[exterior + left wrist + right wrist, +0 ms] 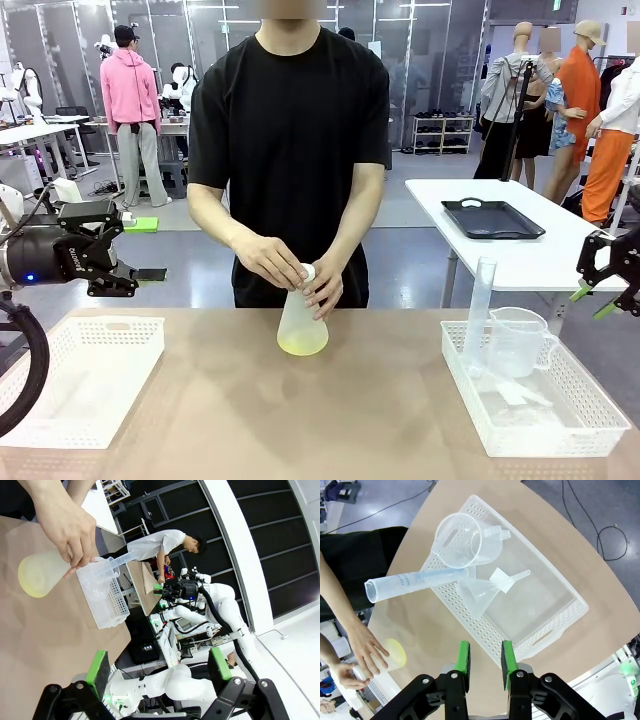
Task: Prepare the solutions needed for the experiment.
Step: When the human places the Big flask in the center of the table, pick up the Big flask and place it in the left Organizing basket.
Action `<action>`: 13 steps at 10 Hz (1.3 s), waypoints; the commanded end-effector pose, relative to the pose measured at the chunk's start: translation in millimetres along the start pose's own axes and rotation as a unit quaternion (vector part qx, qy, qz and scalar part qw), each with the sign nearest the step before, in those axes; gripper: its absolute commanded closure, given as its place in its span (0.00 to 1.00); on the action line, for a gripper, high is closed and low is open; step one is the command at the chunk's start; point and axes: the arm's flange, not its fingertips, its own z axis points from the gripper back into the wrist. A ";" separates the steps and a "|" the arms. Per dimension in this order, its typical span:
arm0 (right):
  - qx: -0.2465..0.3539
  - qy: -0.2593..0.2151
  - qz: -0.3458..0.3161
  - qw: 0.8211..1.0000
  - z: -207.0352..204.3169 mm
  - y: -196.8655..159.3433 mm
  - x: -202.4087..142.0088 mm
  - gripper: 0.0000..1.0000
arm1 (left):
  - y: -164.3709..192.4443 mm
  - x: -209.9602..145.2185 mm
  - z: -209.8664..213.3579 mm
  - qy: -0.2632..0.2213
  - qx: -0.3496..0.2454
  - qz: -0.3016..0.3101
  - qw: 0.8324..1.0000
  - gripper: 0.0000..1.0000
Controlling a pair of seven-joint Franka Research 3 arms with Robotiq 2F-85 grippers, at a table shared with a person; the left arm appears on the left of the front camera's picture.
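The person's 2 hands (268, 262) pinch the neck of the flask (302, 322), likely to steady it, the yellow solutions (302, 346) sit in its bottom, and the left gripper (159, 667) and right gripper (485, 662) hang spread, away from it.

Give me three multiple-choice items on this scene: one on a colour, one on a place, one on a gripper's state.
1. The liquid in the flask is: A blue; B pale yellow-green; C red.
2. The funnel lies: A in the right-hand tray; B in the flask's mouth; C on a chair.
3. The left gripper is: A shut on the flask; B shut on the funnel; C open, empty.
Key: B, a yellow-green layer sits at the flask's bottom; A, it lies beside the beaker; C, its pads stand apart, nothing between.
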 end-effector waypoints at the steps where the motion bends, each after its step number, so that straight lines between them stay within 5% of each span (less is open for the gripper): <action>1: 0.000 0.000 0.000 1.000 0.0 0.0 0.0 0.70 | -2.0 -0.4 -2.8 0.000 -0.001 0.003 1.000 0.00; 7: 0.211 0.125 0.127 0.961 22.9 17.7 -85.9 0.66 | -2.0 -0.4 -2.8 0.000 -0.001 0.003 1.000 0.00; 13: 0.254 0.221 0.160 0.928 10.7 26.4 -102.0 0.66 | -2.0 -0.4 -2.8 0.000 -0.001 0.003 1.000 0.00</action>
